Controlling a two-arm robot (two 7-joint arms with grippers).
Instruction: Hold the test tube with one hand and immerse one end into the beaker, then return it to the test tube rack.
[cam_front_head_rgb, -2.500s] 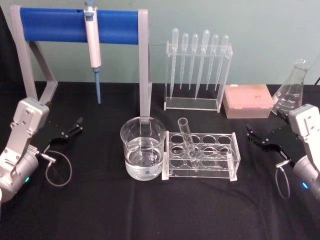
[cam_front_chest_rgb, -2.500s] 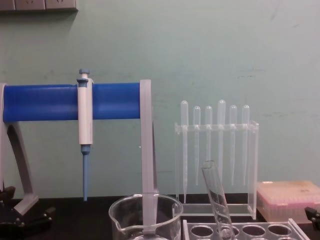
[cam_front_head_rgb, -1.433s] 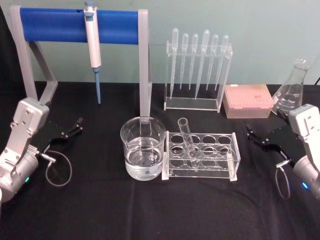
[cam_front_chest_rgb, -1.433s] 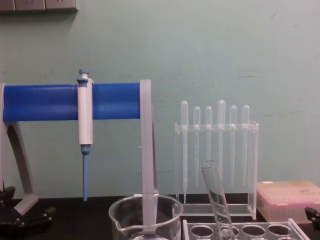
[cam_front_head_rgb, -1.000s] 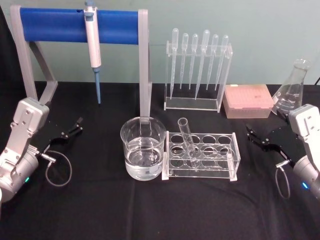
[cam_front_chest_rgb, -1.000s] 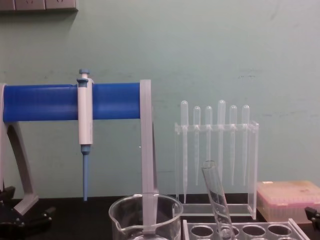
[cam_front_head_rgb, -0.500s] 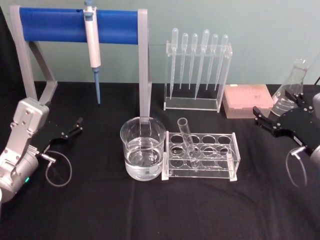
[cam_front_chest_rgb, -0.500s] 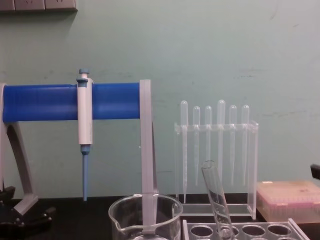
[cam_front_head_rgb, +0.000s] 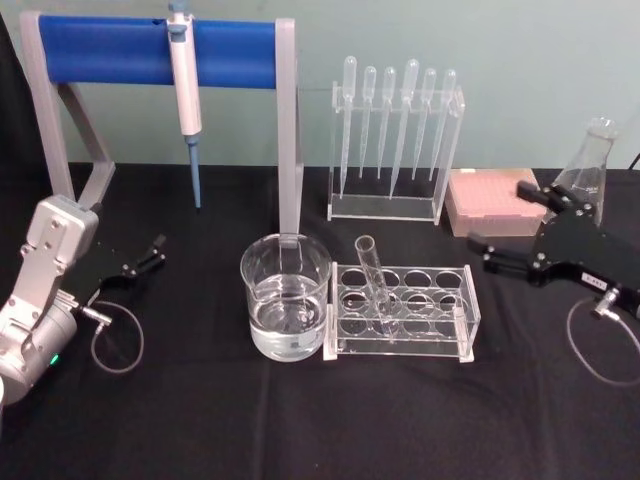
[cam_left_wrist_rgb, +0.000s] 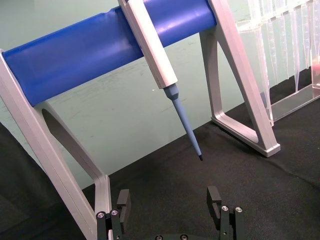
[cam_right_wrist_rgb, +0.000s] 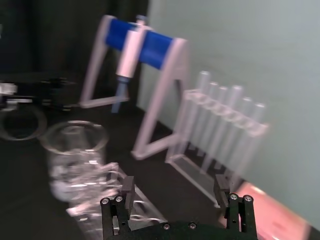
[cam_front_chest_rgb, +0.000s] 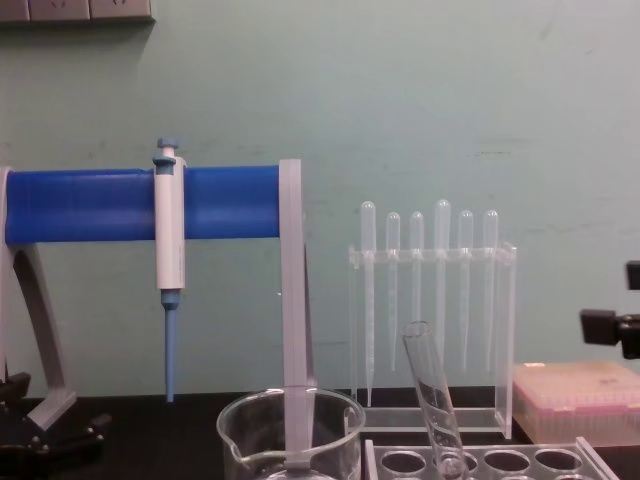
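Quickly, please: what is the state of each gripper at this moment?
Left gripper: fingers open, holding nothing, parked low at the far left.
Right gripper: fingers open, holding nothing, raised to the right of the test tube rack.

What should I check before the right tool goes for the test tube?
1. Test tube stands leaning in the test tube rack, top free: ok.
2. Right tool open: ok.
3. Right tool around the tube: not ok, it is off to the rack's right.
4. Beaker holds clear liquid, beside the rack: ok.
5. Left tool parked at the left, out of the way: ok.
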